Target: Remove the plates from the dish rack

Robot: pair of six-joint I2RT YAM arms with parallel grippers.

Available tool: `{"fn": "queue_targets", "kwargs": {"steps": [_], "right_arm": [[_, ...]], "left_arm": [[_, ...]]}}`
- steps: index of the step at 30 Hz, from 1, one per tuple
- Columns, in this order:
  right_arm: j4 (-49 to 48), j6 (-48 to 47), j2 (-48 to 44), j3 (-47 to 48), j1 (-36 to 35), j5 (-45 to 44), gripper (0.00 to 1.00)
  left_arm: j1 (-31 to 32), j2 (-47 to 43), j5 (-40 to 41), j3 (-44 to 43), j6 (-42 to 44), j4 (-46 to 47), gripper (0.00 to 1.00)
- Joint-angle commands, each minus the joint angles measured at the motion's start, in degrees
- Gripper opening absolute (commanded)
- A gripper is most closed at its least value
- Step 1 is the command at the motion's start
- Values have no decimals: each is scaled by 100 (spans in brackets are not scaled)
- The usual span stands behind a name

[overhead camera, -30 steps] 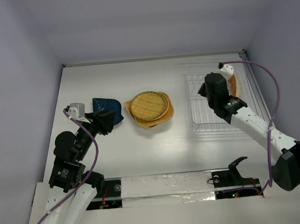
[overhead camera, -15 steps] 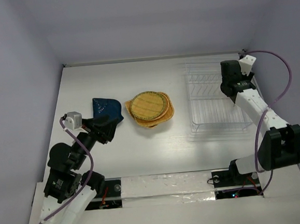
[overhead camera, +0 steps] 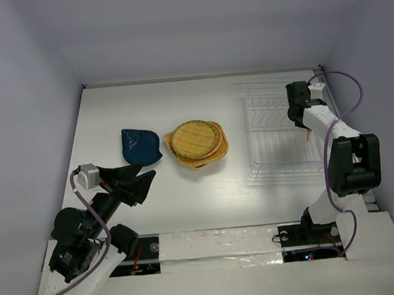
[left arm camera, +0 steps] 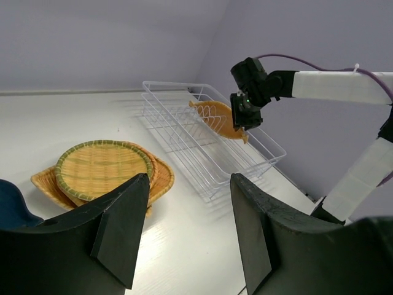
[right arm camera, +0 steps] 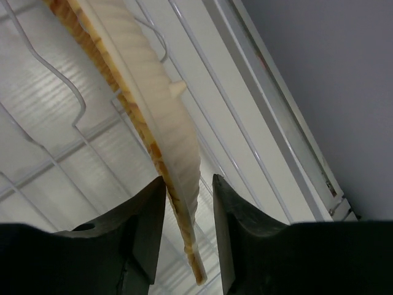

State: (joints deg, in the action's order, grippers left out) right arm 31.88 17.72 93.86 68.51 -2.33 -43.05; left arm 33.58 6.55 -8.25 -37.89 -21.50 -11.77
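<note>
one plate (right arm camera: 153,86), maybe in right hand (right arm camera: 187,184)

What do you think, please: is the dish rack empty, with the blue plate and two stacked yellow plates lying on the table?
Not empty: the left wrist view shows a leaf-shaped plate in the dish rack. The blue plate and two stacked yellow plates do lie on the table.

Light: bright, even, diffuse from overhead on white table (overhead camera: 208,201) | Shadows: soft, short, beneath dish rack (overhead camera: 280,161) and stacked plates (overhead camera: 197,144) | Glare: mild sheen on tape strip (overhead camera: 218,245) | Focus: overhead view sharp; left gripper's fingers (left arm camera: 120,233) dark, soft-edged; right gripper's fingers (right arm camera: 141,246) near-black, blurred | Distortion: wide-angle bend in wrist views
</note>
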Motion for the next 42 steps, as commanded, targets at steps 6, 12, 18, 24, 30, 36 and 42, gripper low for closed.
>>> {"fn": "queue_targets", "kwargs": {"steps": [6,12,18,24,30,36,42], "right_arm": [[749,-75,500,716,-13,-501,18],[1013,-84,484,830,-224,-1284,0],[1224,39,554,1015,-619,-2233,0],[1515,391,739,1252,-1015,-3218,0],[2269,1364,976,1516,-1121,-3886,0],[3209,2513,1221,1911,-1121,-4194,0],[4580,3781,1555,2324,-1121,-4379,0]], "left_arm": [[105,-294,227,27,-21,96,52],[157,-338,236,36,-48,96,52],[157,-338,236,36,-56,96,52],[157,-321,236,36,-48,96,52],[157,-312,227,45,-56,96,52],[210,-268,227,45,-57,78,52],[210,-233,236,45,-74,96,52]]}}
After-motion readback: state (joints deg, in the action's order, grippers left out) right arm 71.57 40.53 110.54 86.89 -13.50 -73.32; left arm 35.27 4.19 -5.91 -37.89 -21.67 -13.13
